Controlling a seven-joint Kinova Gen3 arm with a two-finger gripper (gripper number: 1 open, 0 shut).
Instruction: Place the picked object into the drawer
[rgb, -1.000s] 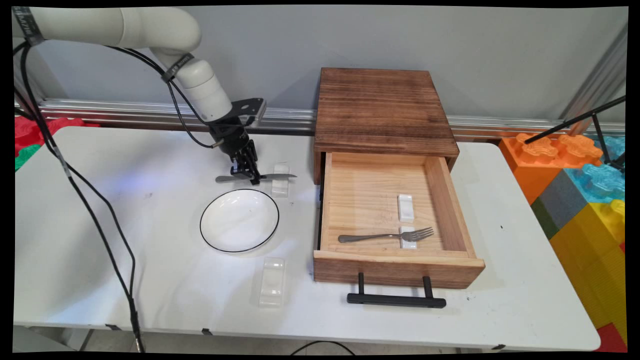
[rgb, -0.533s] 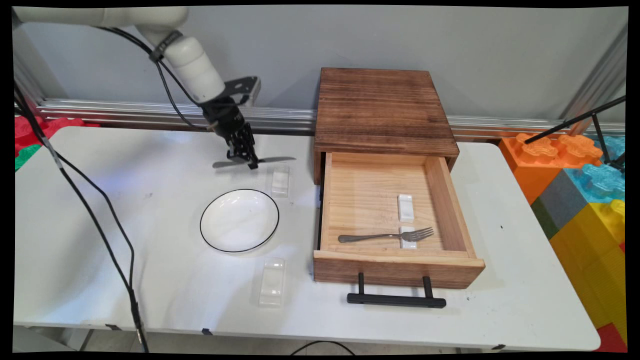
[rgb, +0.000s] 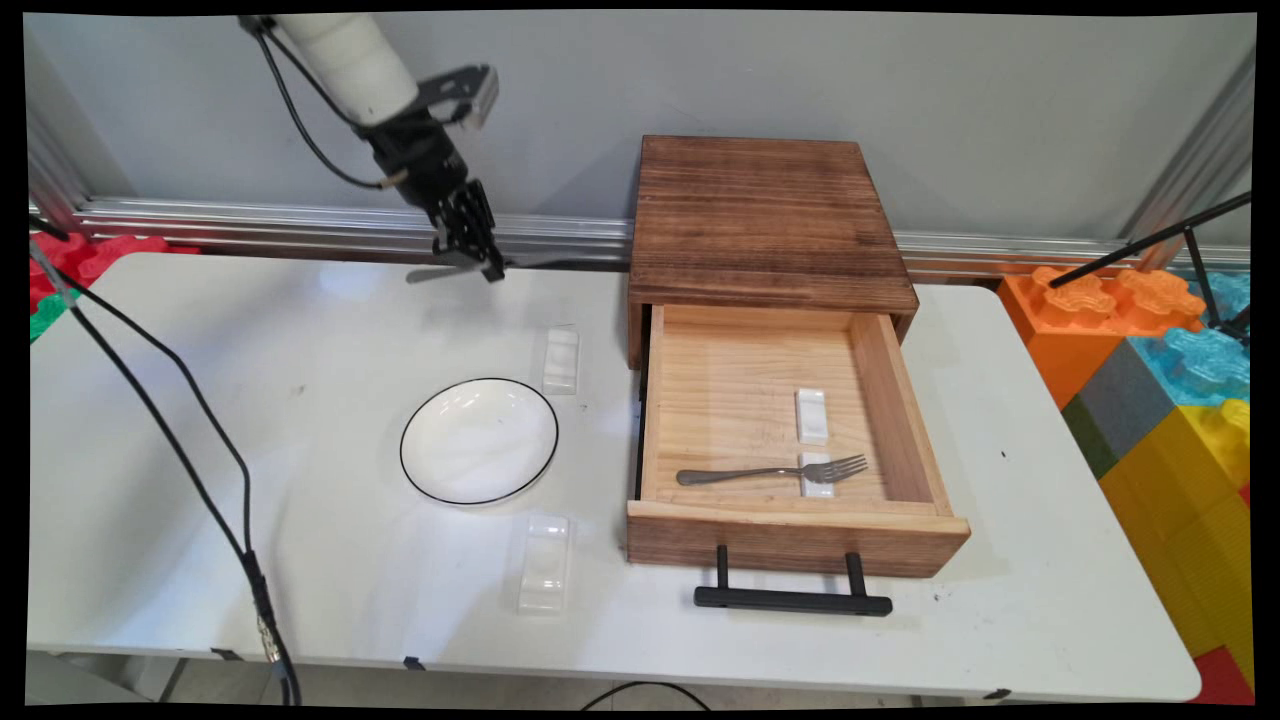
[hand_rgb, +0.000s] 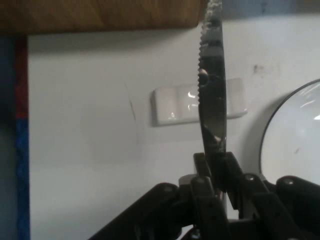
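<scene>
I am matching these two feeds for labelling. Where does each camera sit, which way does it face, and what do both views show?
Main view: fixed above the white table's near side, looking across to the wall; the white arm and black gripper show, clamping a steel serrated knife.
Hand view: on the hand, looking down along the gripper at the table.
Shared: knife, white ceramic rest, black-rimmed white plate, brown wooden drawer box.

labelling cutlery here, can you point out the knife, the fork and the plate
knife (hand_rgb: 212, 100), hand view, middle of the serrated blade, held in the gripper (hand_rgb: 218, 165)
fork (rgb: 770, 471), main view, middle of its handle, in the open drawer
plate (rgb: 478, 440), main view, centre of its white face
</scene>
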